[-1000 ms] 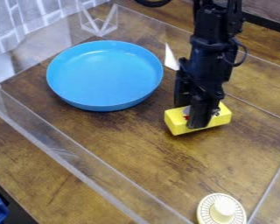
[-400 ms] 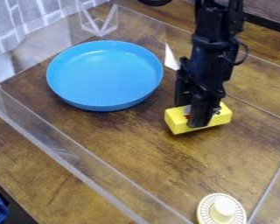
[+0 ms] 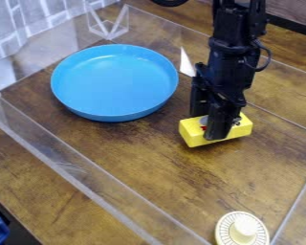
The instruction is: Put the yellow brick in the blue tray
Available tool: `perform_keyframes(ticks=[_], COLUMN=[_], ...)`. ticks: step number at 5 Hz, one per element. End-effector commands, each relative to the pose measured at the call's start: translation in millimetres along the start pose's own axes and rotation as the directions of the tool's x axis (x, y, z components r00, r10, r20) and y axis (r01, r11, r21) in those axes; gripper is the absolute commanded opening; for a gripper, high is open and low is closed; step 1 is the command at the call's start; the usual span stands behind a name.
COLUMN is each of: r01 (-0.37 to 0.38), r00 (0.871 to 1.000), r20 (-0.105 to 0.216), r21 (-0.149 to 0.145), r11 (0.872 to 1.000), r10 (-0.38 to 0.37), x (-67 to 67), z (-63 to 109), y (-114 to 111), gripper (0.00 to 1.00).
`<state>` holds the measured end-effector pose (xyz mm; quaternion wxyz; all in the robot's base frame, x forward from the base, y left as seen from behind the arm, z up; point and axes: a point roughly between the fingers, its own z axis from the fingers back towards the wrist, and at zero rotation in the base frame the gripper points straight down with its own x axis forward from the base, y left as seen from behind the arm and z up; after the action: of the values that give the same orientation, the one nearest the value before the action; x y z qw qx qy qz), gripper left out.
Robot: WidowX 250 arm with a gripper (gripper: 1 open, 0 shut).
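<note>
The yellow brick (image 3: pixel 194 133) lies on the wooden table right of the blue tray (image 3: pixel 115 82). My black gripper (image 3: pixel 217 129) points straight down onto the brick, its fingers shut on the block's middle, so the top label is partly hidden. The brick still rests on the table, a short gap away from the tray's right rim. The round tray holds nothing.
A round cream disc (image 3: pixel 243 230) sits at the bottom edge, right of centre. Clear plastic walls (image 3: pixel 66 163) run along the left and front of the table. A clear angular object (image 3: pixel 108 16) stands behind the tray.
</note>
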<state>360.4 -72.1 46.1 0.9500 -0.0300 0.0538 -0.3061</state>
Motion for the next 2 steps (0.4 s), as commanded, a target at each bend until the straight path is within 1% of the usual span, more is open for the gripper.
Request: perform_keyframes(ticks=[1, 2], r01=[-0.018, -0.022], r00=[0.998, 0.999], r20=[0.056, 0.051], r21=[0.025, 0.019], r11=[1.0, 1.0], r10=[0.016, 0.021], x=[4.7, 3.2], z=[19.5, 18.9], y=[9.4, 9.5], gripper=[0.0, 0.0])
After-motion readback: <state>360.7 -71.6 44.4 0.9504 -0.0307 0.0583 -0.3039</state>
